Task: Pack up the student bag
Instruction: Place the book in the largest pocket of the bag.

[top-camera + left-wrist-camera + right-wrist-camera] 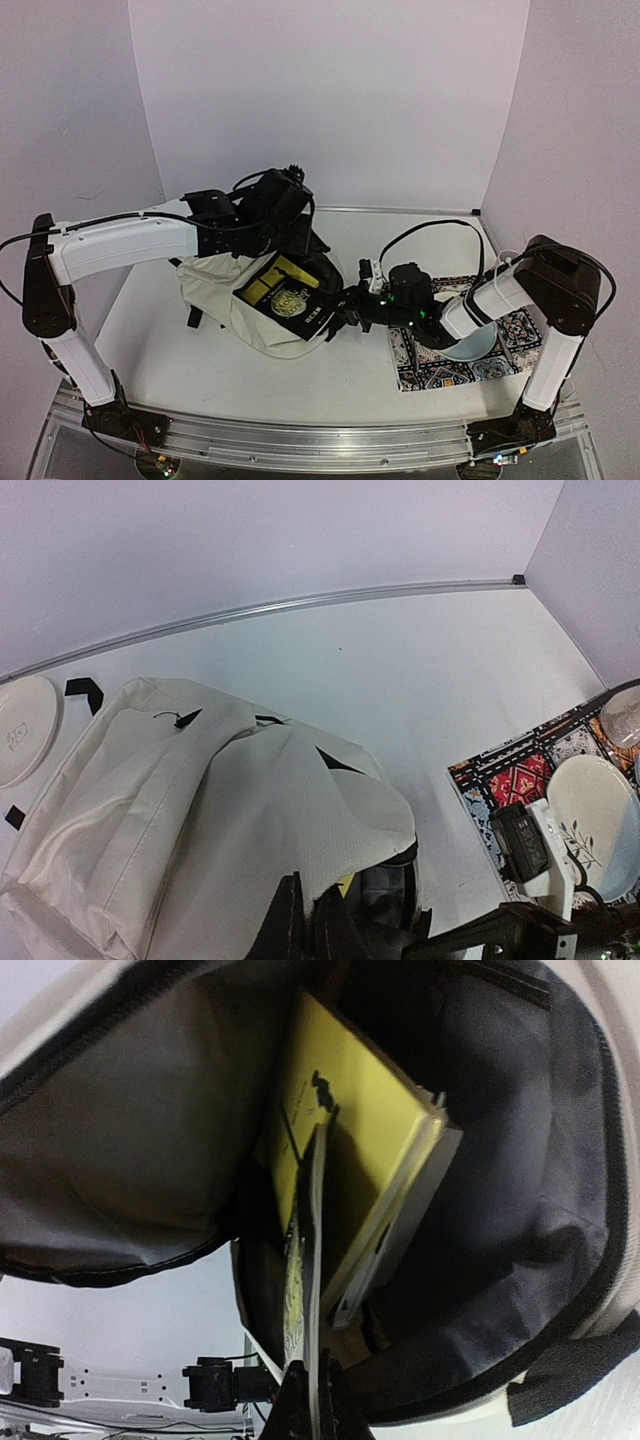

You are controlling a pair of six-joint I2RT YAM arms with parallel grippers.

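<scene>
The right gripper (310, 1385) sat closest to its wrist camera, its two fingers pressed together on the thin edge of a dark book (297, 306) with a gold crest on the cover. That book stood on edge in the mouth of the student bag (222, 292), part of it inside and part over the lower lip of the opening. Just behind it, deeper against the dark lining, a yellow book (350, 1140) leaned with its pages toward the right gripper.

The student bag lay on its side left of the counter's middle, nearer the far edge than the near one, with its open mouth turned toward the right edge. The left gripper (310, 925) hung over the bag from the left. Its fingers were nearly closed and appeared to pinch the cream fabric at the upper rim of the opening, which stood lifted above the books. The bag's black strap ends (85, 690) lay flat on the counter at its far left side.

A white plate (20, 725) rested near the far edge, just left of the bag. Toward the near right corner lay a patterned mat (515, 335), apart from the bag, with a pale plate (590, 810) on it, under the right arm.
</scene>
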